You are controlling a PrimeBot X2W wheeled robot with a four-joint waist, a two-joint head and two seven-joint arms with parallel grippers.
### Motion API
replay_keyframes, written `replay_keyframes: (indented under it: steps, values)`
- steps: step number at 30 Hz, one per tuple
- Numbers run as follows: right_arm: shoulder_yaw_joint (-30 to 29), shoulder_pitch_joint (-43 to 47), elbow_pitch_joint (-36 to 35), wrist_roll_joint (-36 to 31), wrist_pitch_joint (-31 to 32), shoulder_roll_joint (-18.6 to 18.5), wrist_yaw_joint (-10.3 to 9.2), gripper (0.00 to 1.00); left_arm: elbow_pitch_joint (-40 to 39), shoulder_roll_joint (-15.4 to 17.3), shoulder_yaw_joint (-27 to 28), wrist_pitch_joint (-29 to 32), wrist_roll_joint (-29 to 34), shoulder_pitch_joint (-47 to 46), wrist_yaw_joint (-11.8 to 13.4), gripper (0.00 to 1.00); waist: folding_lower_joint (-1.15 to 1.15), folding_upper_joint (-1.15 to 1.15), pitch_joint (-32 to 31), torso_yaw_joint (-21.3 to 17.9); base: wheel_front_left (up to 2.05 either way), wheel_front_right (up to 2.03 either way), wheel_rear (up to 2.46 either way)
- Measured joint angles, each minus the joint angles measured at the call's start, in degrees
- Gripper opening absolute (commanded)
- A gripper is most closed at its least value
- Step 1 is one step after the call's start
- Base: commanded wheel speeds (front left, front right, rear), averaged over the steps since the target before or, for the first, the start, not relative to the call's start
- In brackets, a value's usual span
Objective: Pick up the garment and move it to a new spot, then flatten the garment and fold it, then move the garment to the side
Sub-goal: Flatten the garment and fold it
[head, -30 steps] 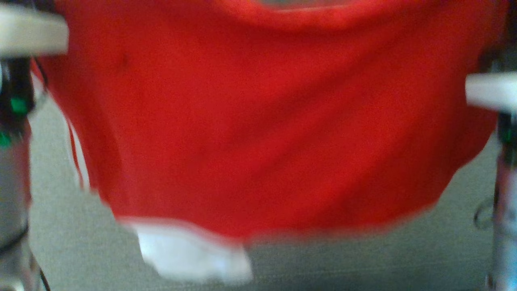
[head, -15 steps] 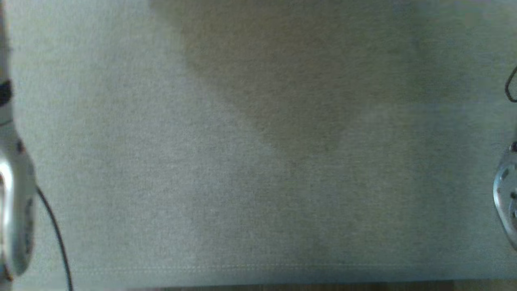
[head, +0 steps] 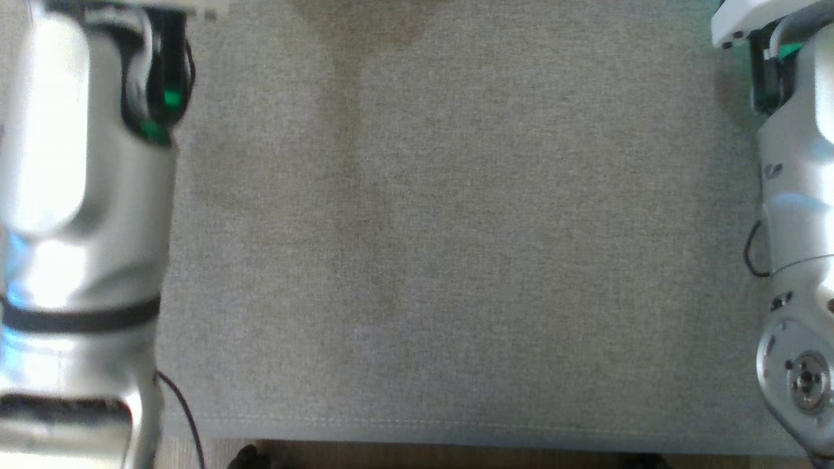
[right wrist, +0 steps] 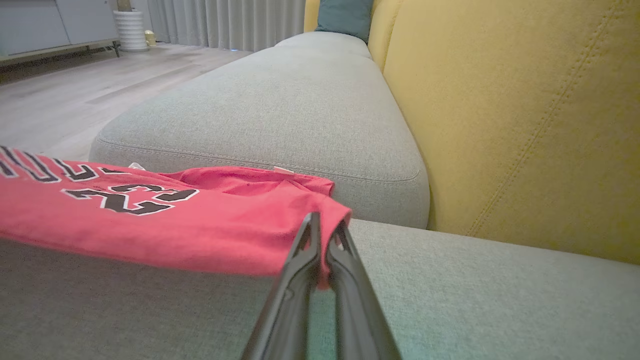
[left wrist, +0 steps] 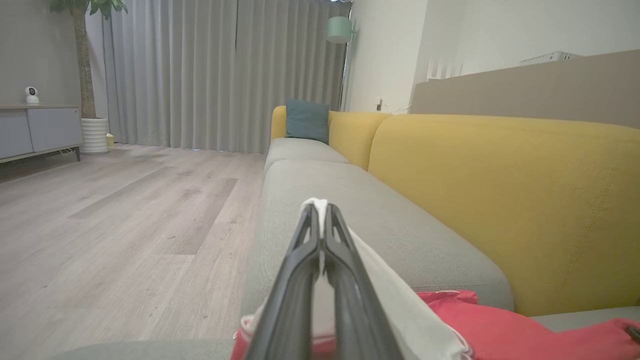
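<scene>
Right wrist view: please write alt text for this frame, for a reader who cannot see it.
The right hand is shut on the edge of a red jersey with black-and-white lettering, which stretches to the left over a grey sofa seat. A yellow backrest runs along the right, with a teal pillow at the far end.

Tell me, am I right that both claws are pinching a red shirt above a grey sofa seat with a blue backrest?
The backrest is yellow, not blue; the right wrist view shows it. The rest stands: the left claw and right claw pinch the red shirt above the grey sofa seat.
</scene>
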Motion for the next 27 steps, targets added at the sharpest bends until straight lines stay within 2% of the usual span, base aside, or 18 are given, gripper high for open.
replay_keyframes:
  steps: [4,9,18,27]
  values:
    - [1.45,1.48,-0.56,3.93,-0.51,0.82,0.0,0.0,-7.78,-0.41,2.49,-0.4,-0.62,8.21,-0.48,0.0,-0.01,0.0,-0.91,-0.56,0.0,0.0,0.0]
    - [5.19,6.81,-5.79,9.7,-0.57,1.24,0.0,0.0,-15.03,-0.82,4.17,-0.4,-0.62,19.55,-0.98,0.0,-0.01,0.0,-3.05,-1.18,0.0,0.0,0.0]
    - [7.57,24.7,-17.66,18.03,-0.57,2.08,0.0,0.0,-23.54,-2.46,4.37,-0.38,-0.64,36.97,-1.53,0.0,-0.01,0.0,-9.25,-1.62,0.0,0.0,0.0]
    - [6.95,43.06,-30.26,22.04,0.37,2.57,0.0,0.0,-30.21,-3.91,4.37,-0.38,-1.63,54.69,-0.89,0.0,-0.01,0.01,-17.17,-1.85,0.0,0.0,0.0]
